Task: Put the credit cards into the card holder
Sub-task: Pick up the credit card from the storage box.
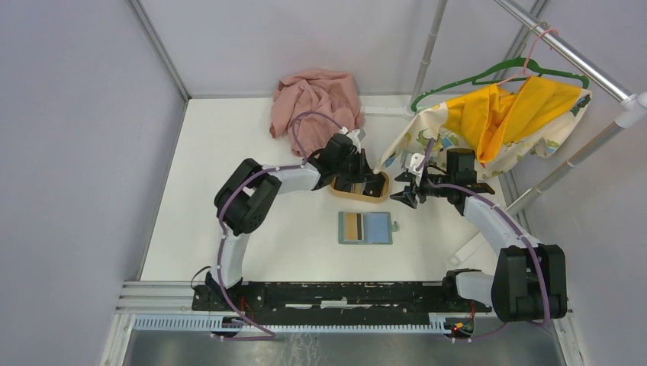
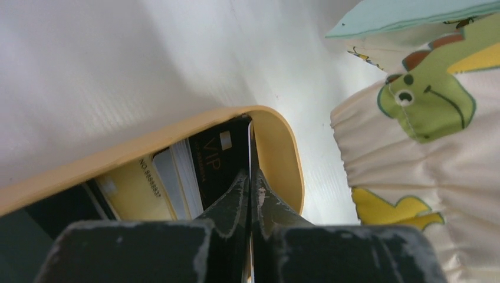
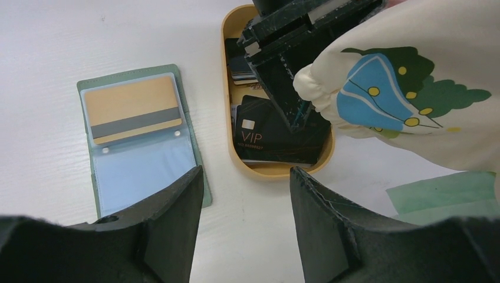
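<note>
From above, the holder (image 1: 365,227) lies open on the counter (image 1: 252,229), with a gold card (image 1: 352,226) in its left half. Just beyond it sits the tray (image 1: 341,191). The left claw (image 1: 365,183) dips into the tray and the right claw (image 1: 403,197) hangs beside its right end.

The left wrist view shows the left claw pinched onto a thin card (image 2: 250,147) seen edge-on. A VIP card (image 2: 212,159) and a yellow card (image 2: 132,191) lie in the tray.

In the right wrist view, the right claw gapes wide and holds nothing, above the counter beside the tray.
</note>
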`<move>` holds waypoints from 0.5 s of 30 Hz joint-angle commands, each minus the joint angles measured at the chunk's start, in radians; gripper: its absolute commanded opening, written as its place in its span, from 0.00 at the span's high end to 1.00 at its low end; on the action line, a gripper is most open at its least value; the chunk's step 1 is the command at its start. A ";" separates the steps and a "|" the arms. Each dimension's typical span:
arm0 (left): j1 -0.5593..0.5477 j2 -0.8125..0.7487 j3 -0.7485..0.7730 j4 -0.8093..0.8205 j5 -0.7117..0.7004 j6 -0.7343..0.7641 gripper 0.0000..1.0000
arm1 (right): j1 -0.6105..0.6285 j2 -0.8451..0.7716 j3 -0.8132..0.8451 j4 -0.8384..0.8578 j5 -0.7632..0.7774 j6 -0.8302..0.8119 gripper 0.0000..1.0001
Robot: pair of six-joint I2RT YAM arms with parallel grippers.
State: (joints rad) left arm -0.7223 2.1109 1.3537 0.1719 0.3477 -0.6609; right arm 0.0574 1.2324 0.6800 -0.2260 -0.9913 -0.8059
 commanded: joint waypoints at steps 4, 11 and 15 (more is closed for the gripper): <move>0.002 -0.186 -0.130 0.125 -0.141 0.062 0.98 | -0.006 -0.008 0.004 0.020 -0.035 -0.003 0.39; 0.037 -0.315 -0.245 0.185 -0.188 0.086 0.98 | -0.007 -0.011 0.003 0.022 -0.049 0.002 0.39; 0.040 -0.434 -0.326 0.206 -0.257 0.133 0.98 | -0.006 -0.020 -0.003 0.027 -0.058 0.005 0.39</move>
State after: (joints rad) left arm -0.6884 1.8088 1.0851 0.2939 0.1791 -0.6220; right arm 0.0563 1.2320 0.6800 -0.2260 -1.0012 -0.8051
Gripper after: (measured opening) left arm 0.032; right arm 0.614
